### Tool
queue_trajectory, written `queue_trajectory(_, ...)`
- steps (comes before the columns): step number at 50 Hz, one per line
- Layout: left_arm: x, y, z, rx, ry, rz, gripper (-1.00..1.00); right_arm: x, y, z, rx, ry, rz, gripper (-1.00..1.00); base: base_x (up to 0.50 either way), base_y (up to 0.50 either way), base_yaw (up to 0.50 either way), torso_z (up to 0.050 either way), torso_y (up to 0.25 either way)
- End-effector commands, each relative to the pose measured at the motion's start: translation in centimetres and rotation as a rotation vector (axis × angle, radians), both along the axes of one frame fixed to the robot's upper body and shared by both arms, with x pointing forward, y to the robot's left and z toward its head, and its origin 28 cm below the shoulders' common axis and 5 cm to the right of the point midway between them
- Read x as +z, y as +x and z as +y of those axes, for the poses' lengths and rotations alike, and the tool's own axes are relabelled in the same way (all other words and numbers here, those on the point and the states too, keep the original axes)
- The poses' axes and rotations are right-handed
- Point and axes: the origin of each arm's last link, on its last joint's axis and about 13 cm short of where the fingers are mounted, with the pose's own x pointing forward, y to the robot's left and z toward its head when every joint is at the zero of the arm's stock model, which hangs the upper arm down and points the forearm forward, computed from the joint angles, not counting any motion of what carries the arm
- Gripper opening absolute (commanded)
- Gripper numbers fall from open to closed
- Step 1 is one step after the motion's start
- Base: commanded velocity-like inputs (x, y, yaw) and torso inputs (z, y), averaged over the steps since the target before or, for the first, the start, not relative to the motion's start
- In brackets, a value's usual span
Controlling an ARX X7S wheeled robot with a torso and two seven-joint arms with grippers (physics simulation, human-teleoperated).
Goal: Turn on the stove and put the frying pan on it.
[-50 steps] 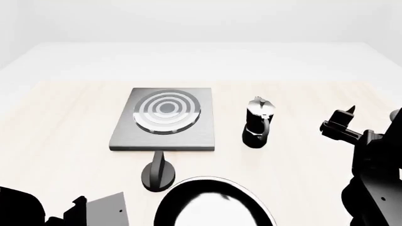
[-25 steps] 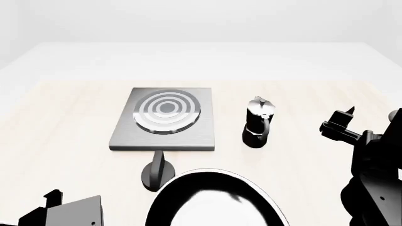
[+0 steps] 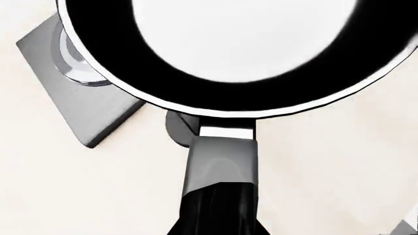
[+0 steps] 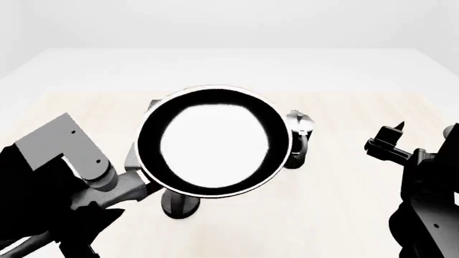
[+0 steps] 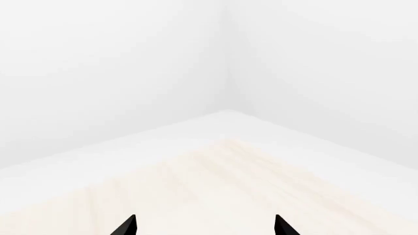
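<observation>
The frying pan (image 4: pixel 214 141), round and black with a glossy white-reflecting inside, hangs in the air over the stove. It hides the burner in the head view. My left gripper (image 4: pixel 115 189) is shut on its long dark-grey handle (image 3: pixel 220 161). The pan fills much of the upper half of the left wrist view (image 3: pixel 242 44). Only the left edge of the stove (image 4: pixel 134 160) shows in the head view. The left wrist view shows the slab (image 3: pixel 72 103) and part of the burner (image 3: pixel 81 73) under the pan. The black knob (image 4: pixel 179 203) stands in front of the stove and below the handle (image 3: pixel 176 128). My right gripper (image 4: pixel 387 137) is open and empty at the right (image 5: pixel 203 227).
A black-and-silver moka pot (image 4: pixel 301 134) stands on the light wooden table (image 4: pixel 344 177) just right of the pan's rim. My right arm (image 4: pixel 427 204) takes up the right edge. The right wrist view shows only bare table and white walls.
My left arm has come up into view and lifted the pan from the near table edge forward, over the stove. The right arm has not moved.
</observation>
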Motion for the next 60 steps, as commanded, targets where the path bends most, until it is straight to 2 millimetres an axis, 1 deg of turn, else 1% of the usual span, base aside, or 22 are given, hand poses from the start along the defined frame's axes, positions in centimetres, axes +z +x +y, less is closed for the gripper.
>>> queue_trajectory(1,3.2,4.0,-1.6,0.137,-0.194,-0.262,-1.00,-0.1,0.1,0.0,0.005,0.002,0.002,1.00,0.00,0.00,0.00,0.000,0.000)
queue_trajectory(4,3.3,5.3,-2.8,0.120,-0.239,-0.278,-1.00,-0.1,0.1,0.0,0.005,0.002,0.002,1.00,0.00,0.00,0.00,0.000,0.003)
queue_trajectory(5,3.4,6.2,-3.4,0.108,-0.265,-0.283,-1.00,-0.1,0.1,0.0,0.004,0.004,0.002,1.00,0.00,0.00,0.00,0.000,0.000)
queue_trajectory(8,3.8,7.3,-4.2,0.089,-0.310,-0.266,-1.00,0.0,0.1,0.0,0.006,0.002,0.000,1.00,0.00,0.00,0.00,0.000,0.000)
queue_trajectory(9,4.0,8.1,-4.5,0.097,-0.345,-0.263,-1.00,0.0,0.1,0.0,0.006,0.006,0.000,1.00,0.00,0.00,0.00,0.000,0.000)
queue_trajectory(10,4.0,8.4,-4.6,0.101,-0.331,-0.266,-1.00,0.0,0.1,0.1,0.007,0.005,0.001,1.00,0.00,0.00,0.00,0.000,0.010)
queue_trajectory(11,4.1,9.1,-4.7,0.119,-0.382,-0.266,-1.00,-0.1,0.2,0.2,0.012,0.003,0.001,1.00,0.00,0.00,0.00,0.000,0.000)
queue_trajectory(12,4.1,9.4,-4.8,0.120,-0.377,-0.269,-1.00,-0.1,0.2,0.2,0.012,0.003,0.002,1.00,0.00,0.00,0.00,0.000,0.000)
queue_trajectory(15,3.5,10.7,-5.1,0.150,-0.374,-0.274,-1.00,0.0,0.1,0.1,0.010,0.004,-0.001,1.00,0.00,0.00,0.00,0.000,0.000)
queue_trajectory(18,3.1,11.6,-5.2,0.184,-0.360,-0.289,-1.00,0.0,0.0,0.1,0.011,0.005,-0.003,1.00,0.00,0.00,0.00,0.000,0.003)
queue_trajectory(19,2.9,12.1,-5.3,0.197,-0.380,-0.295,-1.00,0.0,0.1,0.2,0.013,0.004,-0.002,1.00,0.00,0.00,0.00,0.000,0.000)
queue_trajectory(21,2.5,12.8,-5.3,0.224,-0.408,-0.297,-1.00,0.0,0.1,0.2,0.014,0.004,-0.002,1.00,0.00,0.00,0.00,0.000,0.000)
queue_trajectory(28,1.6,14.6,-5.4,0.313,-0.394,-0.293,-1.00,0.2,0.1,0.2,0.016,0.004,-0.003,1.00,0.00,0.00,0.00,0.000,0.001)
queue_trajectory(31,1.2,15.1,-5.4,0.335,-0.364,-0.281,-1.00,0.2,0.1,0.1,0.015,0.006,-0.005,1.00,0.00,0.00,0.00,0.000,0.003)
queue_trajectory(35,0.2,16.1,-5.8,0.350,-0.329,-0.248,-1.00,0.1,0.2,0.1,0.014,0.007,-0.002,1.00,0.00,0.00,0.00,0.000,0.003)
queue_trajectory(39,-0.5,16.7,-5.6,0.385,-0.294,-0.224,-1.00,0.2,0.1,0.1,0.013,0.010,-0.005,1.00,0.00,0.00,0.00,0.000,0.000)
queue_trajectory(45,-1.3,17.4,-5.7,0.399,-0.238,-0.174,-1.00,0.1,0.1,0.1,0.014,0.011,-0.005,1.00,0.00,0.00,0.00,0.000,0.002)
queue_trajectory(47,-1.5,17.5,-5.6,0.409,-0.190,-0.162,-1.00,0.2,0.1,0.1,0.014,0.010,-0.005,1.00,0.00,0.00,0.00,0.000,0.005)
queue_trajectory(51,-2.4,17.9,-5.5,0.430,-0.154,-0.134,-1.00,0.2,0.0,0.0,0.014,0.010,-0.008,1.00,0.00,0.00,0.00,0.005,0.000)
queue_trajectory(60,-3.7,18.4,-5.0,0.454,-0.132,-0.097,-1.00,0.2,0.1,0.2,0.019,0.009,-0.005,1.00,0.00,0.00,0.00,0.000,0.002)
